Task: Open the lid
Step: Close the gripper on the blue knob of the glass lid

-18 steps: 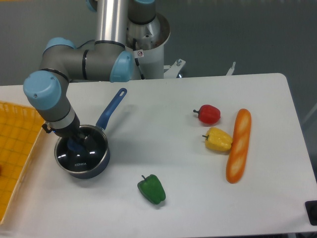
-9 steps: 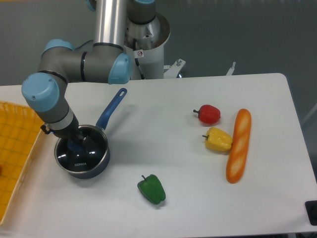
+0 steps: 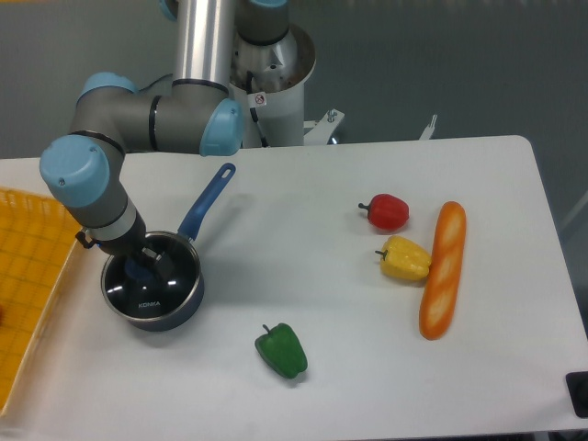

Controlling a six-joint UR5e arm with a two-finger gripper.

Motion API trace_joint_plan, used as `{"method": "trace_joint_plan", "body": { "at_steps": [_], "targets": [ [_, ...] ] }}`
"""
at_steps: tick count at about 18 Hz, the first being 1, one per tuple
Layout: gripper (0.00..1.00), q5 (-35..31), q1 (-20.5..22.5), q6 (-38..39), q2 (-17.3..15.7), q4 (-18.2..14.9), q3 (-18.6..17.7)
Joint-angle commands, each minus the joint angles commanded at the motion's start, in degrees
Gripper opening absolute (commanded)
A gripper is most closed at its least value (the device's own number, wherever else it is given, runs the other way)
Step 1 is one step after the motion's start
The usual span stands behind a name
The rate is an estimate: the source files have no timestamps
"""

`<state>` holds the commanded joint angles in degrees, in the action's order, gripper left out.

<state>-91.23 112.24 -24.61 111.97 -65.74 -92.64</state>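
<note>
**1 small shift: the gripper has settled on the knob**

1 second back the arm sat a touch further right and higher; half a second ago it had slid slightly left, and since then the fingers have begun to close. That reads as the end of the approach. The lid (image 3: 152, 286) lies seated on the saucepan (image 3: 175, 312), directly under the gripper (image 3: 147, 265), its white lettering just below the fingers. The fingers (image 3: 163, 261) flank the blue knob (image 3: 138, 269) closely, but I cannot tell whether they have clamped it or merely stand beside it. The lid is not yet off, so a straight lift looks to be the next step.

Up and right of the gripper runs the pan's blue handle (image 3: 208, 199); left of it sits the yellow tray (image 3: 28, 276). Well to its right lie 1 green pepper (image 3: 282, 350), then 1 red pepper (image 3: 387, 211), 1 yellow pepper (image 3: 404, 258) and a baguette (image 3: 443, 269).
</note>
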Motion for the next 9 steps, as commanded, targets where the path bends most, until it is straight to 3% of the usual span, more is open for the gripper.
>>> {"method": "trace_joint_plan", "body": {
  "at_steps": [3,9],
  "targets": [
    [0.43,0.0,-0.09,0.09,0.18,0.0,0.0],
    [0.42,0.09,0.17,0.53,-0.26,0.0,0.26]
  ]
}}
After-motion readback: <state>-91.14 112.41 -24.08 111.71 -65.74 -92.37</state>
